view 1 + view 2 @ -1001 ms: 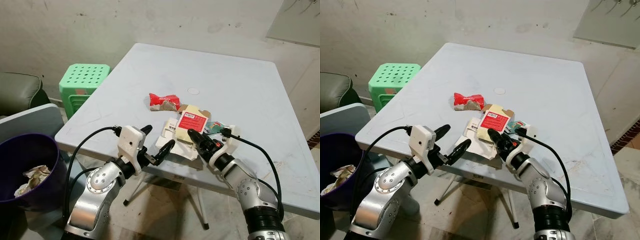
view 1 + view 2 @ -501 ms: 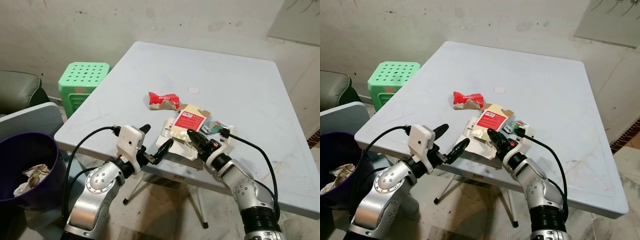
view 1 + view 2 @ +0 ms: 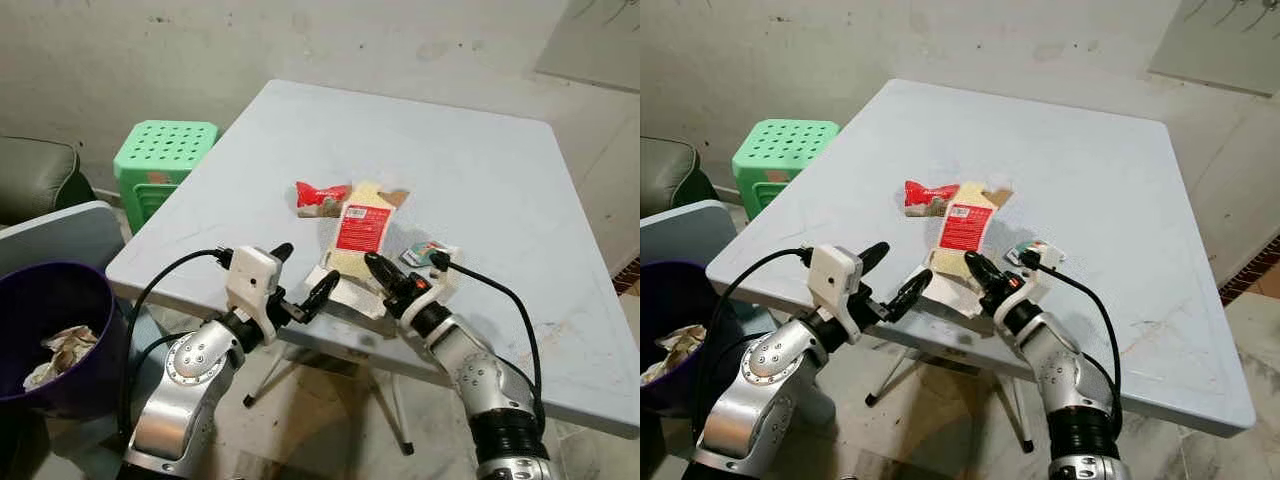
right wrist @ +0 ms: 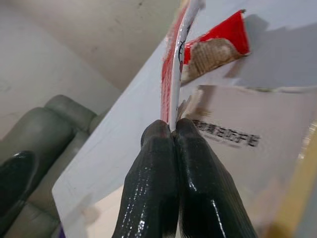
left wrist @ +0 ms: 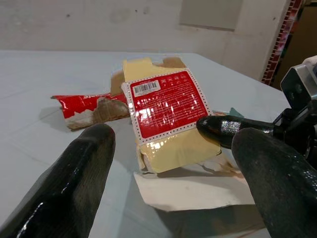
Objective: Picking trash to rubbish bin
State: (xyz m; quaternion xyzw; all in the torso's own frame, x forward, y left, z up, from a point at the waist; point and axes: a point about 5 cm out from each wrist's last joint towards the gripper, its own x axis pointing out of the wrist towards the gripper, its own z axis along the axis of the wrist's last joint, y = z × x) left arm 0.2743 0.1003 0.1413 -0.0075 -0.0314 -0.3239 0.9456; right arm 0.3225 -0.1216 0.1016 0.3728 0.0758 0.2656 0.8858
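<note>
My right gripper (image 3: 375, 268) is shut on the near edge of a flattened yellow carton with a red label (image 3: 358, 228), holding it tilted up off the grey table (image 3: 480, 170). Seen from the right wrist, the carton's edge (image 4: 174, 54) is pinched between the fingertips. A torn red wrapper (image 3: 318, 196) lies just beyond it, and a white paper sheet (image 3: 350, 295) lies under it at the table's front edge. My left gripper (image 3: 305, 270) is open and empty, hovering at the front edge left of the carton. The purple bin (image 3: 100, 290) stands low at the left.
A small green and red packet (image 3: 425, 252) lies beside the right wrist. The bin holds crumpled paper (image 3: 55, 355). A green plastic stool (image 3: 165, 155) stands left of the table, with a dark sofa (image 3: 35, 175) and a grey board (image 3: 60, 235) nearer the bin.
The right gripper has raised the carton from lying flat to standing tilted over the red wrapper. The left gripper has stayed about where it was, still open.
</note>
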